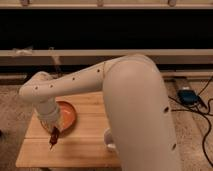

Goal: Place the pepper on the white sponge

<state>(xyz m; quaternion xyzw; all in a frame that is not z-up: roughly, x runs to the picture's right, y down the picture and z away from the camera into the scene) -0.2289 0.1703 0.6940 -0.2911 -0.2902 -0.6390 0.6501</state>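
The gripper (53,134) hangs well above the worktop (87,146) near its front left corner, pointing down; its fingers pinch the pepper (52,141), a dark red sliver that hangs from them well clear of the wood; just beside it, toward the back, sits an orange plate (70,114), partly covered by the wrist; the bulky white arm (135,110) hides the right half of the worktop.
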